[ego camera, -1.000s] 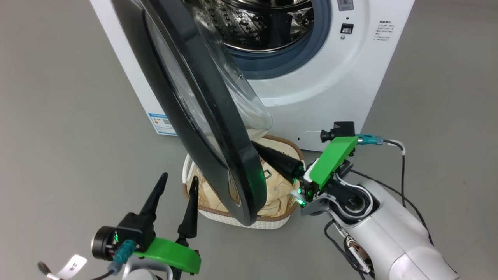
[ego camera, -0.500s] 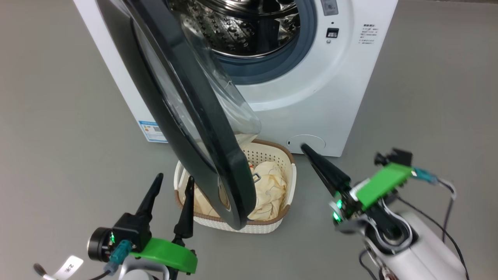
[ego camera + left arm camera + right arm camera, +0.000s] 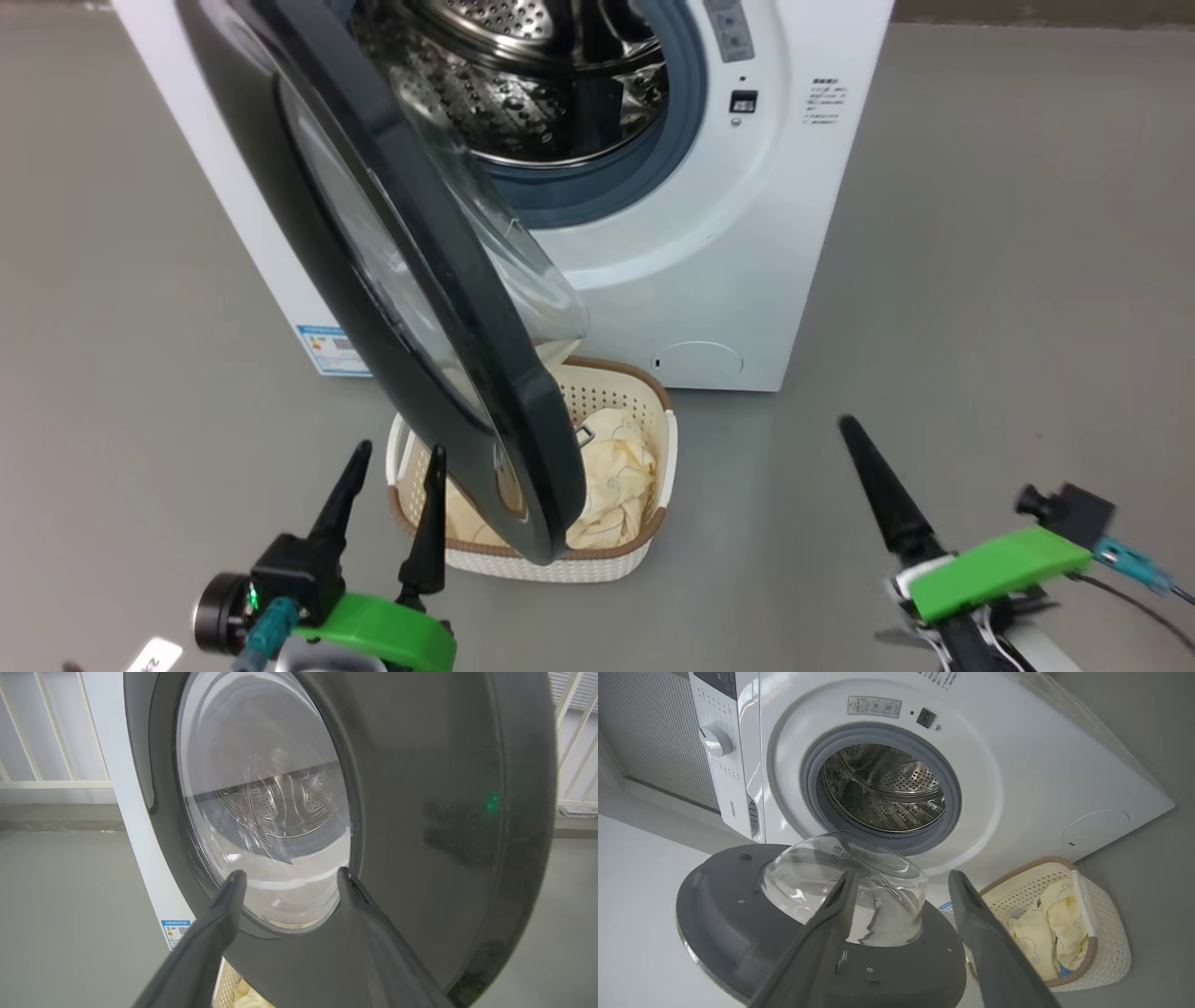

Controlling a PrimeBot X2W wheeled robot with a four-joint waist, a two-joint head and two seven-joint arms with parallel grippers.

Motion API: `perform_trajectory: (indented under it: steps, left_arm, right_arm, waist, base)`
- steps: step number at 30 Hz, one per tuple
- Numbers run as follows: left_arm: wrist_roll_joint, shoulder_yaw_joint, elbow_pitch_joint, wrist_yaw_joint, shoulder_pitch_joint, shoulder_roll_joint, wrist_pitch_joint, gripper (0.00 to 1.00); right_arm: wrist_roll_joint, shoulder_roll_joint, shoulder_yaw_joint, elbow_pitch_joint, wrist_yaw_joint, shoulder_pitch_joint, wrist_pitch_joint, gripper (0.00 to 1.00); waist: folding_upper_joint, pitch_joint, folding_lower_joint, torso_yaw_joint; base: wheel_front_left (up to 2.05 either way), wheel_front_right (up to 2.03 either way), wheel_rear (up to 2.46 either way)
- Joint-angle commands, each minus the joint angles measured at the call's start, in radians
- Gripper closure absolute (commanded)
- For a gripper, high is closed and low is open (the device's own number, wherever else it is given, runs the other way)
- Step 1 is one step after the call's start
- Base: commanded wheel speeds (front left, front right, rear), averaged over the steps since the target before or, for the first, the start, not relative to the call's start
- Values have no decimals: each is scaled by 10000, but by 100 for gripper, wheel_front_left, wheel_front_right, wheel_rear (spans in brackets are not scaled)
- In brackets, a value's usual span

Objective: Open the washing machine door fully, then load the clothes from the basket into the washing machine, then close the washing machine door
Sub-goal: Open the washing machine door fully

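Washing machine door (image 3: 495,383), round, glossy black rim, clear glass bowl, stands part-open at centre. We log left gripper (image 3: 400,450) lower left and right gripper (image 3: 903,873) lower right, both spread, empty. Behind the door: cream perforated plastic basket (image 3: 597,565) holding pale cream-yellow clothes (image 3: 616,467). White boxy front-loading washing machine (image 3: 747,233) at top.

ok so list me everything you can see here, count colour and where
washing machine: 1, white, standing on the floor ahead of the robot
washing machine door: 1, glossy black rim with clear glass bowl, swung partly open, its lower edge above the basket
drum: 1, perforated steel, inside the round opening
gasket: 1, grey-blue ring around the opening
dial: 1, white, on the control panel
energy sticker: 1, blue and white, low on the washer's side
basket: 1, cream-white with brown rim, on the floor before the washer
clothes: a pile, count unclear, cream-yellow plus a blue piece, in the basket
floor: grey, all around
left hand: 1, dark fingers apart, facing the door's outer side
right hand: 1, dark fingers apart, right of the basket
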Motion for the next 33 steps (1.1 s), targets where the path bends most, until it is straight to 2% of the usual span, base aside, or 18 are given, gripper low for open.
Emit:
perform_trajectory:
  steps: [1,5,12,17,21,25,28,33]
  left_arm:
    - [104,358,-201,-42,-57,156,-82,0]
    - [97,406,-210,-92,59,156,-82,0]
    - [22,380,-238,-116,177,156,-82,0]
    - [-9,359,-231,-125,207,156,-82,0]
    - [-16,366,-198,-128,183,156,-82,0]
    - [-7,422,-146,-173,120,156,-82,0]
    - [25,466,-92,-214,56,156,-82,0]
    - [65,513,-58,-229,-1,156,-82,0]
  right_arm:
    - [-455,-180,14,-157,17,103,-210,0]
    - [-2264,-353,-927,211,17,595,-494,0]
    - [-6912,415,-4281,-302,17,1741,-512,0]
    - [-9931,976,-5722,-1115,17,2320,-513,0]
    - [-11893,1373,-6202,-1629,17,2455,-360,0]
    - [-13503,1688,-6065,-1910,17,2395,-68,0]
    - [-14115,1948,-5917,-1972,17,2328,29,0]
    - [-14370,2207,-5840,-1933,17,2302,66,0]
  waist:
    - [0,-106,0,-114]
    - [0,-193,0,-269]
    - [0,-288,0,-471]
    - [0,-315,0,-580]
    - [0,-311,0,-637]
    - [0,-278,0,-670]
    - [0,-242,0,-670]
    - [0,-199,0,-667]
  base:
    - [0,0,0]
    - [0,0,0]
    - [0,0,0]
    - [0,0,0]
    - [0,0,0]
    - [0,0,0]
    - [0,0,0]
    - [0,0,0]
